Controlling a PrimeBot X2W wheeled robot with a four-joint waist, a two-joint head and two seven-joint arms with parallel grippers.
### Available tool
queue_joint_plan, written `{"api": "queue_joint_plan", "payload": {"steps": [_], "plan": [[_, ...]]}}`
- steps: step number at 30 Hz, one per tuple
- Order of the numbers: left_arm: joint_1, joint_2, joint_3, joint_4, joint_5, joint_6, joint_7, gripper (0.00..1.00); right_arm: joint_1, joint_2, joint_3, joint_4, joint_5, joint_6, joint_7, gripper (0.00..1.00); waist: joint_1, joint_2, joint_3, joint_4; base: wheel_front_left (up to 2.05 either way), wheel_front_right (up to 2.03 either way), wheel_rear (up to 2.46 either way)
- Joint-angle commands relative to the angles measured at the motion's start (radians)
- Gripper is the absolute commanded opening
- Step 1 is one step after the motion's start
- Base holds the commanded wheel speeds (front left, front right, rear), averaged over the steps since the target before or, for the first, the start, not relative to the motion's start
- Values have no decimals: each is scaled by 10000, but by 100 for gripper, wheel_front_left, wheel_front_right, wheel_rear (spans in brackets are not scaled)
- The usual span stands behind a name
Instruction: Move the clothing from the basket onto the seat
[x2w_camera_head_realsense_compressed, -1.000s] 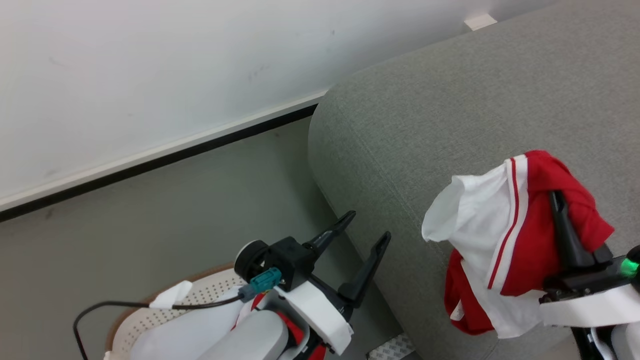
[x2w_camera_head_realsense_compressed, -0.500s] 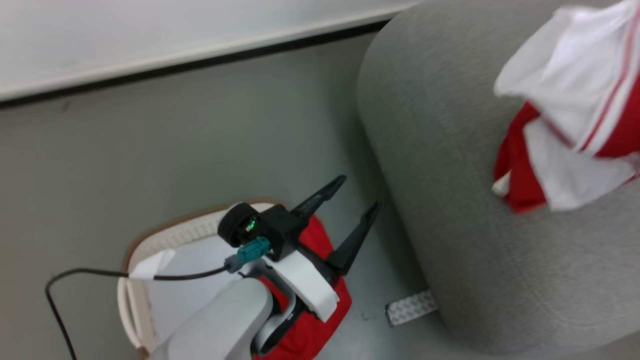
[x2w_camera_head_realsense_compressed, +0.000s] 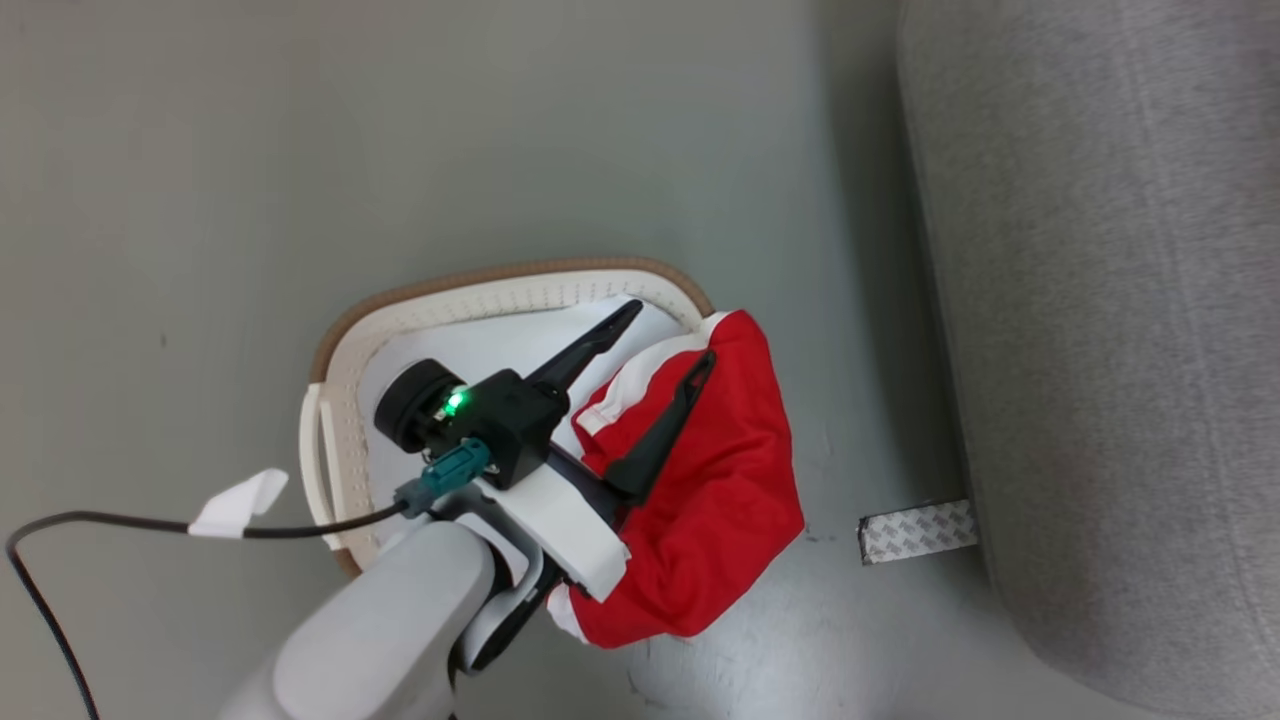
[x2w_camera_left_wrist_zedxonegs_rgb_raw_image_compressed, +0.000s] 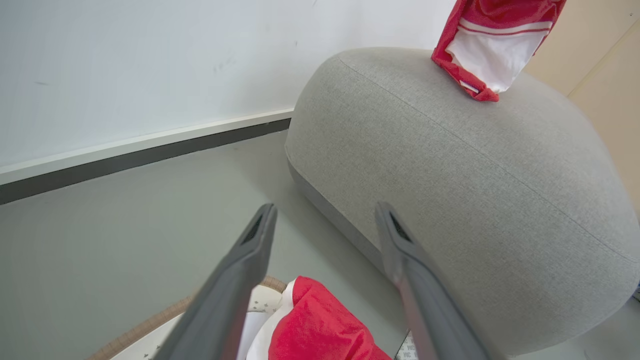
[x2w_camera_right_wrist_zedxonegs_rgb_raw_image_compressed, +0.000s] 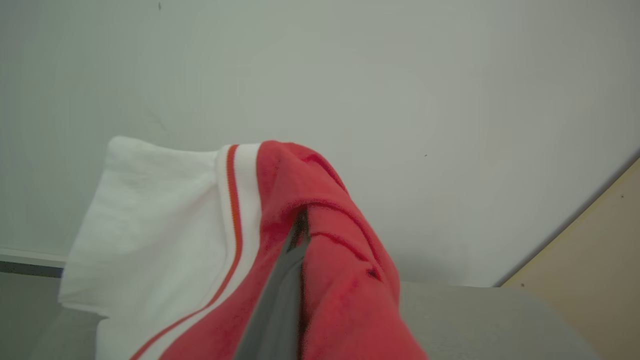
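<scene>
Clothing (x2w_camera_head_realsense_compressed: 730, 500) — red, crumpled, white-striped trim.

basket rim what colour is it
Brown. The basket rim shows best in the head view, as a thin band around the top.

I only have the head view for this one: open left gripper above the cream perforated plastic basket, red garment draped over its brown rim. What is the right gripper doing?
Observer: The right gripper is shut on a red-and-white jersey, as its own wrist view shows.
Operator: Has that one been set down?
Observer: No. In the left wrist view it hangs above the large light grey fabric sofa. Its lowest fold is at the sofa's top, and I cannot tell whether it touches.
Operator: What is behind the sofa?
Observer: A white wall with a dark baseboard along the floor.
</scene>
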Motion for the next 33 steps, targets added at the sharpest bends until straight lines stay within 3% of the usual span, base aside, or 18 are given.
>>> {"api": "queue_joint_plan", "payload": {"steps": [1, 4, 9, 10, 11, 12, 15, 17, 18, 27, 33], "plan": [[-11, 127, 46, -83, 55, 57, 67, 100, -107, -63, 196, 526, -546, -21, 136, 0, -2, 0, 393, 270, 0, 0, 0], [12, 251, 72, -220, 59, 120, 126, 100, -244, 354, 402, 2137, -1236, -21, 909, 0, -2, 0, 496, 263, 0, 0, 0], [11, 389, 74, -399, 40, 185, 251, 100, -98, 1018, 530, 3950, -1256, -21, 1827, 0, -2, 0, 574, 239, 0, 0, 0], [10, 429, 86, -410, 31, 204, 278, 100, -53, 1163, 573, 4200, -1183, -21, 1999, 9, -2, 0, 579, 223, 0, 0, 0], [24, 462, 102, -435, 19, 227, 287, 100, -47, 1253, 626, 4367, -1143, -21, 2118, 30, -2, 0, 572, 198, 0, 0, 0], [54, 498, 114, -450, 2, 241, 286, 100, -68, 1293, 685, 4456, -1116, -21, 2113, 38, -2, 0, 554, 163, 0, 0, 0], [197, 563, 143, -452, -87, 330, 281, 100, -58, 1413, 885, 4661, -1055, -21, 2032, 49, -2, 0, 392, 25, 0, 0, 0], [256, 592, 140, -437, -116, 337, 285, 100, -64, 1474, 1068, 4658, -1008, -21, 1919, 92, -2, 0, 234, -70, 0, 0, 0], [280, 590, 130, -420, -151, 345, 286, 100, -56, 1486, 1155, 4677, -956, -21, 1914, 100, -2, 0, 145, -112, 0, 0, 0], [766, 451, 204, -3, -492, 434, -11, 100, 394, 1548, 1866, 5073, -445, -21, 2699, 100, -2, 0, -1335, -467, 0, 0, 0], [1348, 300, 567, 360, -933, 639, -425, 100, 977, 1002, 2512, 4396, -150, -21, 2613, 100, -2, 0, -2854, -487, 0, 0, 0]]}}
